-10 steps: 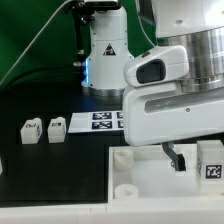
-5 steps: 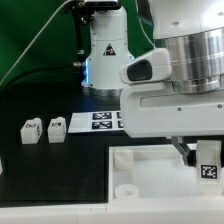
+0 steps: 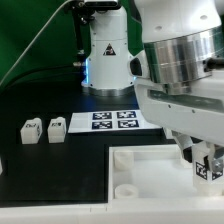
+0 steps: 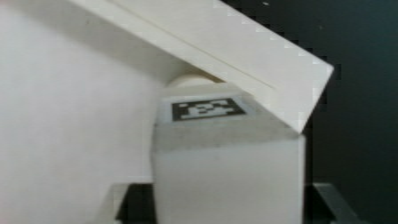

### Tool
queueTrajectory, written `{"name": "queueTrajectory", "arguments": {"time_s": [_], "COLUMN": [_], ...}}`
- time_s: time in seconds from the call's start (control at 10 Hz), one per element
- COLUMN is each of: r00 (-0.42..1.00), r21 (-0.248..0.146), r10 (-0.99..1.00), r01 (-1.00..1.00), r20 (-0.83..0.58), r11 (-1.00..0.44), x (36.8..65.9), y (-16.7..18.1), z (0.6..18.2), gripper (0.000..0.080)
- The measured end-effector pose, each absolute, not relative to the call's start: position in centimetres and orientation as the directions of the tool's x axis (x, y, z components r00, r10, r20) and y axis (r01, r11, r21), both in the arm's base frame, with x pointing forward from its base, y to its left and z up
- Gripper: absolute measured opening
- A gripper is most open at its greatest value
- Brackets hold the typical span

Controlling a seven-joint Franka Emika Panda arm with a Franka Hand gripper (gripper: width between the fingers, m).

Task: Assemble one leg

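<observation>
**Leg over panel corner — seat it square**

Black tabletop [image 3: 40, 90], green backdrop behind the arm base. Gripper [image 3: 207, 163] sits lower right of the exterior frame, jaws pinched on the leg [image 3: 209, 168]; two tagged faces show between the fingers. Wrist view confirms it: the leg [image 4: 217, 140] stands clamped between the dark fingertips [image 4: 128, 202], tag facing the camera, a rounded end showing above it. White panel [image 3: 150, 175] lies directly below, along the bottom of the frame; two round corner sockets are visible at its left end, and the target socket is hidden by the arm. Two spare legs [image 3: 42, 130] sit mid-left, beside the marker board [image 3: 100, 121] at centre. You likely want the leg kept vertical, centred over the socket, and lowered slowly. Don't release until it seats. Tilt risks jamming.
</observation>
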State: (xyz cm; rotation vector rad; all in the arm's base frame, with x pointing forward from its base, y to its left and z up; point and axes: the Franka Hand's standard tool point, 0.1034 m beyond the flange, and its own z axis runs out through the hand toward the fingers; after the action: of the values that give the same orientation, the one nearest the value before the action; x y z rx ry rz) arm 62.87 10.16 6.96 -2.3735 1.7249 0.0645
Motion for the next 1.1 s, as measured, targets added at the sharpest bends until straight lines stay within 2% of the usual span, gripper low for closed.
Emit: {"name": "queueTrajectory", "arguments": {"time_s": [0.1, 0.3, 0.5, 0.6, 0.7, 0.8, 0.9, 1.0, 1.1], "r00": [0.195, 0.055, 0.068, 0.079, 0.118, 0.179, 0.39, 0.516, 0.59], "r21": [-0.101, -0.063, -0.066, -0.067, -0.075, -0.087, -0.123, -0.14, -0.151], "r10": [-0.963, -0.976, -0.975, -0.974, -0.971, -0.964, -0.908, -0.846, -0.799], "r01": [-0.979, -0.997, -0.996, -0.996, -0.992, -0.982, -0.919, -0.855, -0.806], "r20": [-0.188, -0.212, -0.211, -0.21, -0.208, -0.197, -0.156, -0.134, -0.12], "r11": [-0.179, -0.042, -0.055, -0.066, -0.104, -0.165, -0.374, -0.499, -0.572], "x": [62.7, 62.6, 62.6, 62.6, 62.6, 62.6, 62.6, 62.5, 62.5], "y": [10.5, 10.9, 10.8, 10.9, 10.9, 10.9, 11.2, 11.6, 11.3], "z": [7.0, 7.1, 7.1, 7.1, 7.1, 7.0, 6.9, 6.9, 6.9], "gripper": [0.0301, 0.03, 0.03, 0.04, 0.04, 0.0569, 0.0569, 0.0635, 0.0645]}}
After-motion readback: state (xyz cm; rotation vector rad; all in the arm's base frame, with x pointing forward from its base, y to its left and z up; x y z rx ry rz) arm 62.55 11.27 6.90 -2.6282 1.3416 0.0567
